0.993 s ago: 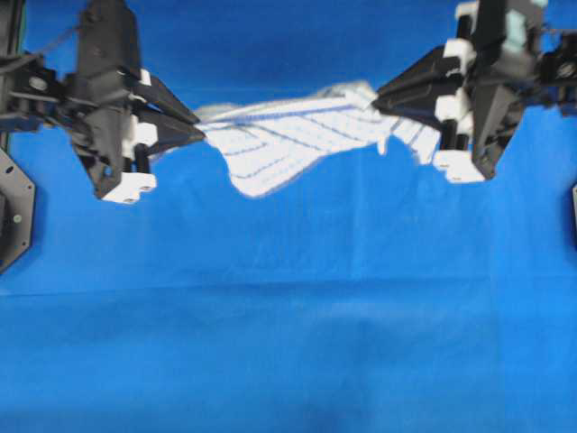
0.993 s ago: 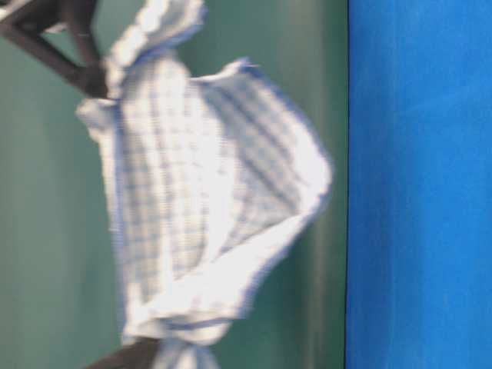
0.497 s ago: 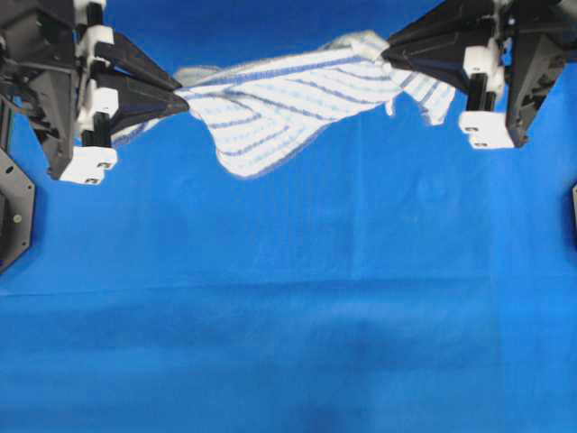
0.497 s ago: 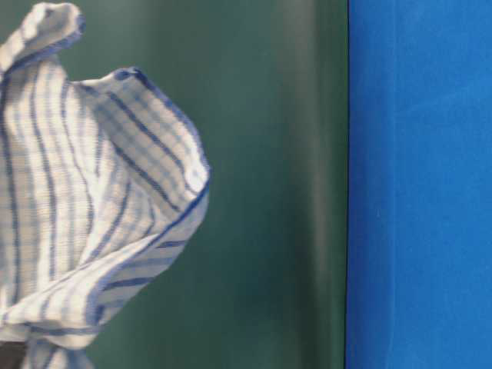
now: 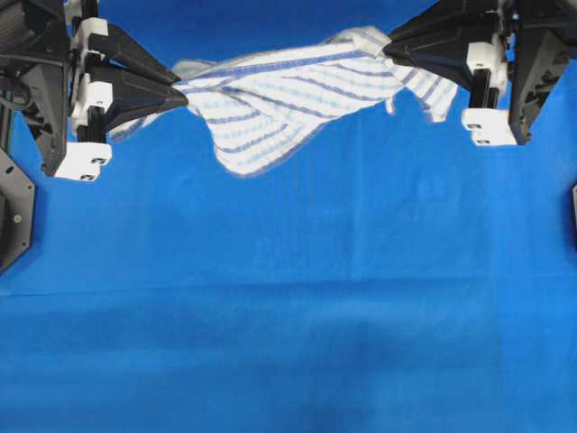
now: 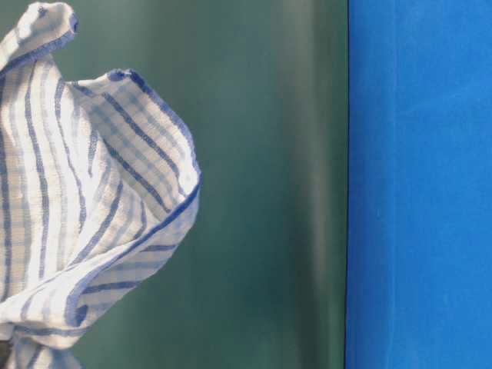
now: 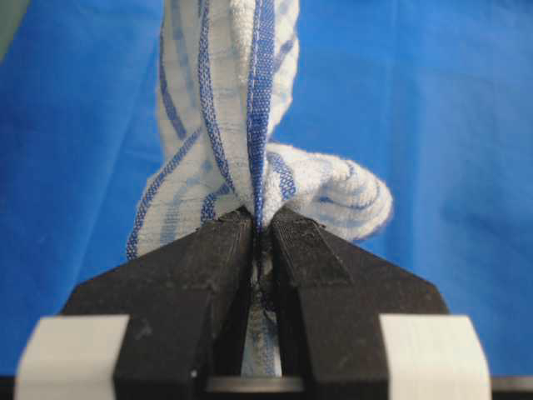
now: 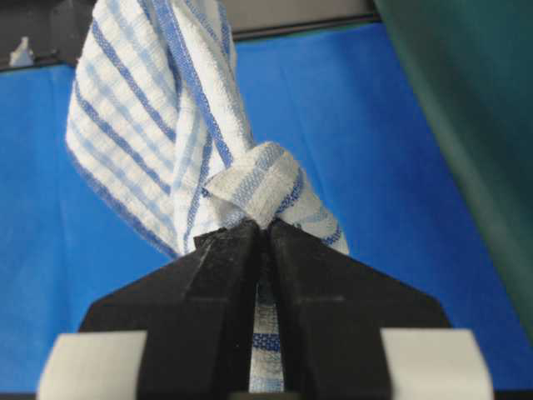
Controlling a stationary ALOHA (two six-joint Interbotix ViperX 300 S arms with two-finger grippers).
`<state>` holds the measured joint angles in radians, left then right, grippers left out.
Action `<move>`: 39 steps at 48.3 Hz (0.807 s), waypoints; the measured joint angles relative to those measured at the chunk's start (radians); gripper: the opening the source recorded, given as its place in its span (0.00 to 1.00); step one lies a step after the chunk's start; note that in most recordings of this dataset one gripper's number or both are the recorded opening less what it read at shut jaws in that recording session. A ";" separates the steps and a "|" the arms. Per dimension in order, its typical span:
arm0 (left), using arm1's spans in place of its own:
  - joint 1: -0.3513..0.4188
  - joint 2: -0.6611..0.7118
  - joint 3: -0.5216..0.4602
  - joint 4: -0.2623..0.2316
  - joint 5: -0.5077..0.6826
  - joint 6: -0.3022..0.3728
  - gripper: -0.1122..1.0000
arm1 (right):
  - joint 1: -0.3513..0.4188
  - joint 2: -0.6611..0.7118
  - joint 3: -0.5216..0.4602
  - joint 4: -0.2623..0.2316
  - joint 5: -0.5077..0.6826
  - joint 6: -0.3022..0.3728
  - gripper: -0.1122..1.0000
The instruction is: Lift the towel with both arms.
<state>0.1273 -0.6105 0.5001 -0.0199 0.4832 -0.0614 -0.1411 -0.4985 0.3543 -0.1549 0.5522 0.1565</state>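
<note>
The white towel (image 5: 279, 99) with thin blue stripes hangs stretched between both arms, clear of the blue surface (image 5: 288, 316). My left gripper (image 5: 180, 95) is shut on the towel's left end; in the left wrist view the cloth (image 7: 241, 100) is pinched between the black jaws at the gripper (image 7: 261, 218). At the towel's right end my right gripper (image 5: 389, 47) is shut on a bunched corner, and the right wrist view shows the towel (image 8: 158, 108) squeezed in the gripper (image 8: 262, 227). In the table-level view the towel (image 6: 84, 200) sags in folds at the left.
A plain blue sheet covers the table under the towel. A dark green wall (image 6: 269, 184) stands behind in the table-level view. Black arm mounts sit at the left edge (image 5: 13, 216) and right edge (image 5: 573, 212) of the overhead view.
Both grippers have risen with the towel, lifting it higher. Over the last half second the motion has nearly stopped.
</note>
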 measured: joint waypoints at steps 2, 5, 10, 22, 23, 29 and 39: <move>0.000 -0.005 -0.002 0.000 -0.003 -0.002 0.15 | 0.000 0.000 0.000 0.000 -0.003 -0.002 0.18; 0.000 -0.012 0.000 0.000 -0.006 0.000 0.23 | 0.000 0.000 0.000 0.000 -0.005 -0.003 0.25; 0.000 -0.026 0.002 0.000 -0.009 -0.003 0.53 | 0.000 0.000 0.000 -0.002 -0.005 -0.008 0.55; 0.000 -0.054 0.020 0.000 -0.023 -0.008 0.91 | 0.000 0.000 0.000 -0.026 -0.005 -0.008 0.67; 0.000 -0.055 0.021 0.000 -0.023 -0.009 0.90 | 0.000 0.000 0.000 -0.026 -0.005 -0.006 0.67; -0.002 -0.052 0.051 0.000 -0.028 -0.009 0.90 | 0.000 0.000 0.018 -0.028 -0.005 0.002 0.67; -0.035 -0.015 0.144 0.000 -0.098 -0.009 0.90 | 0.023 0.020 0.107 -0.021 -0.037 0.015 0.67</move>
<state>0.0920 -0.6259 0.6443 -0.0199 0.3850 -0.0706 -0.1181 -0.4786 0.4617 -0.1764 0.5154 0.1718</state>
